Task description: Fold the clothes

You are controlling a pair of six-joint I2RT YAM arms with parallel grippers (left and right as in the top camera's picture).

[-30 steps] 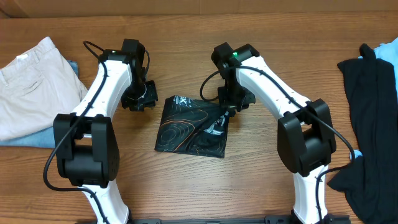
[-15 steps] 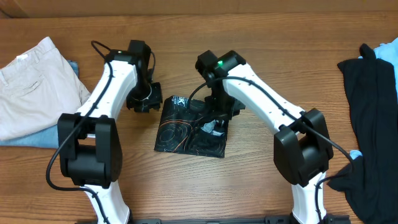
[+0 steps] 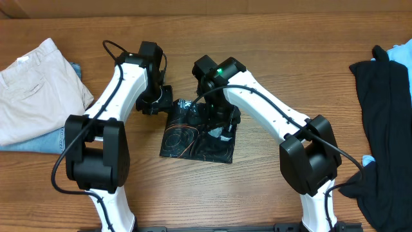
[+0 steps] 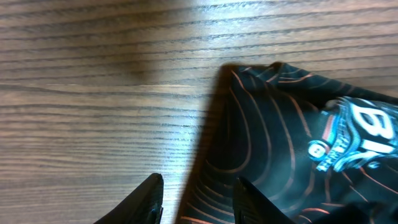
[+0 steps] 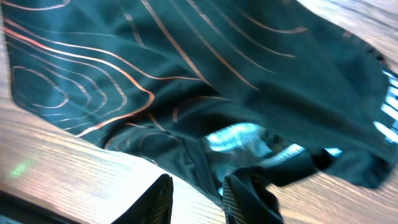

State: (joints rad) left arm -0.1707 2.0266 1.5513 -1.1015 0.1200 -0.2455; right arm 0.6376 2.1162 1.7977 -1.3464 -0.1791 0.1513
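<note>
Within the last second both arms have moved in on the jersey (image 3: 196, 138), which lies on the desk (image 3: 257, 193). Its corner edge now sits between the parted left fingers (image 4: 151, 200). Its rumpled part lies just under the right fingers (image 5: 163, 200), also parted and empty. A fresh grasp for another fold seems near.

Large white "81"-like figures on the jersey (image 4: 280, 124); rest illegible
</note>
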